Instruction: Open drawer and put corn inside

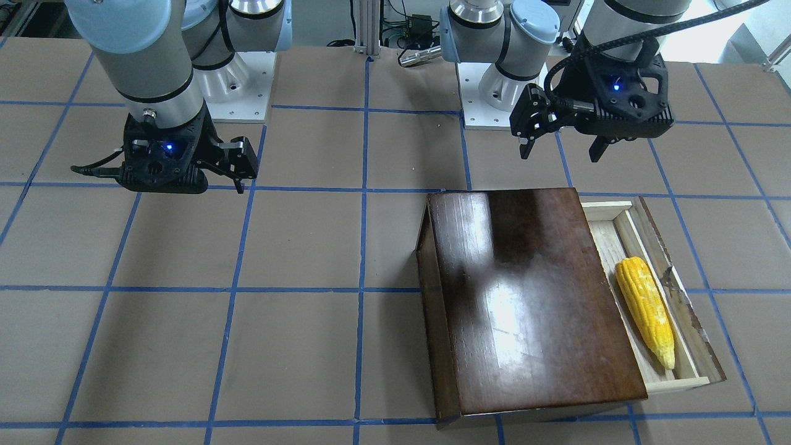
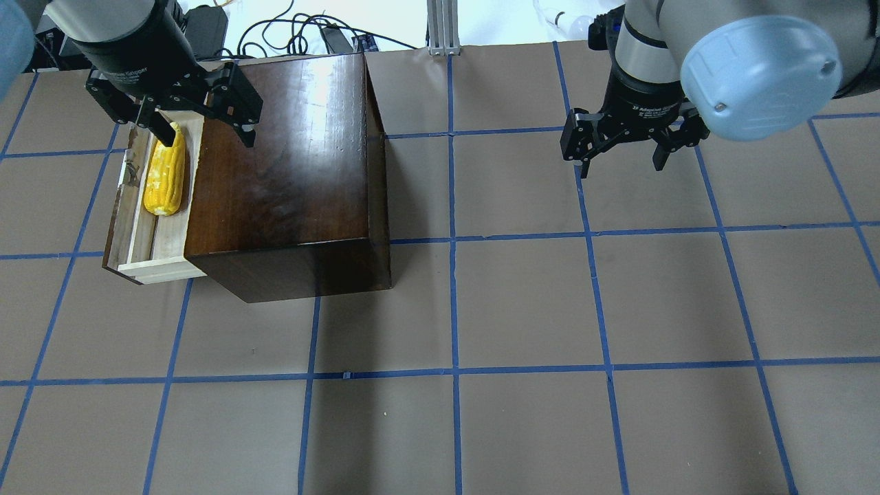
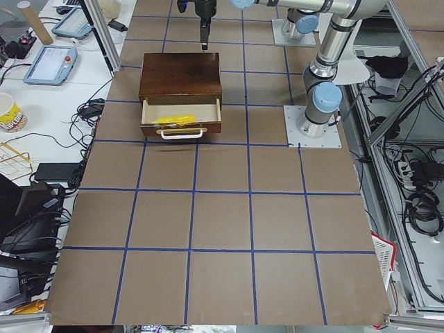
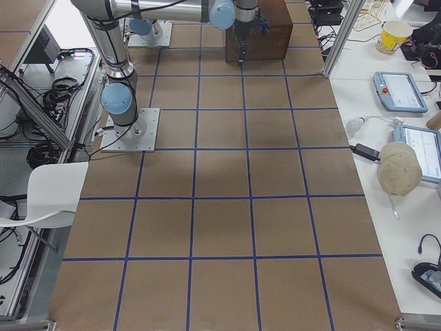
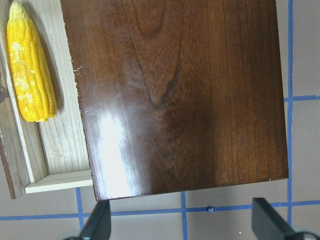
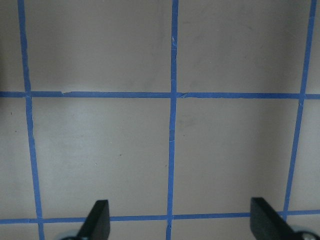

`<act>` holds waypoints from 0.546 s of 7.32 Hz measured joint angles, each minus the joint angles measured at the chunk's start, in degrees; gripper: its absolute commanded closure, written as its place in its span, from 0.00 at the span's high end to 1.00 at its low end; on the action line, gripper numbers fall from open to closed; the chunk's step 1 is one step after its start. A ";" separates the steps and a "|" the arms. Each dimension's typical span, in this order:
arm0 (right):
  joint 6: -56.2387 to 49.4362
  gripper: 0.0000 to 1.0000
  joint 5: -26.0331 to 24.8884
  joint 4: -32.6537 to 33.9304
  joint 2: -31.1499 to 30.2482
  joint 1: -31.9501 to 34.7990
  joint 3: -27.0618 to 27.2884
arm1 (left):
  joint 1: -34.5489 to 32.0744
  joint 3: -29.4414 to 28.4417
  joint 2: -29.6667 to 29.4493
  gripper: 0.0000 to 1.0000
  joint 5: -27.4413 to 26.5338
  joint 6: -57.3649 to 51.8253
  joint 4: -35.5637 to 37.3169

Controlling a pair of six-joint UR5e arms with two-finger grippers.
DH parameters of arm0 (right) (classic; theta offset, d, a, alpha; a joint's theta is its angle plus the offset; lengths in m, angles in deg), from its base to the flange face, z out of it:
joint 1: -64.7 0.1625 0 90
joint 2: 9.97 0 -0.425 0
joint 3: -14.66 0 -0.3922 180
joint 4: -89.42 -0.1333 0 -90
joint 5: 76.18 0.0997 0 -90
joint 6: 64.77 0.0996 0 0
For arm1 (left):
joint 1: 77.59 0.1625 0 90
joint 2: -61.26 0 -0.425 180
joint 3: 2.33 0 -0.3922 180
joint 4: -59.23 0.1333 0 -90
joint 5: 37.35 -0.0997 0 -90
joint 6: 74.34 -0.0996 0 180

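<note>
Overhead exterior view: my left claw (image 2: pixel 204 130) hangs spread and holds nothing, above the 9 o'clock edge of the box (image 2: pixel 289 172). My right claw (image 2: pixel 619 163), also spread, is well apart at 3 o'clock over the desk (image 2: pixel 550 309). The corn (image 2: pixel 165 179) lies in the open drawer (image 2: pixel 161 244). I judge only withdrawal is left: rise straight up, without touching the drawer. Exterior left view shows the handle (image 3: pixel 184 133) plainly; overhead doesn't see it at all.

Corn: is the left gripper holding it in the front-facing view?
No, the corn lies loose in the open drawer, and the left gripper hangs open, clear of it.
</note>
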State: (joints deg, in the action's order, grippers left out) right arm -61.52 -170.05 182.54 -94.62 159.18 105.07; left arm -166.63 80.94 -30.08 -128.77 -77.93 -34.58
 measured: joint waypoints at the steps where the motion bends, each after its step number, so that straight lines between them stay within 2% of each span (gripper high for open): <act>1: 0.00 1.00 0.00 0.02 -0.01 0.00 0.00 | -0.02 0.08 -0.46 1.00 0.00 0.04 0.02; 4: 0.00 1.00 0.00 -0.03 -0.01 0.00 0.03 | -0.05 0.82 -0.29 1.00 0.03 0.17 0.34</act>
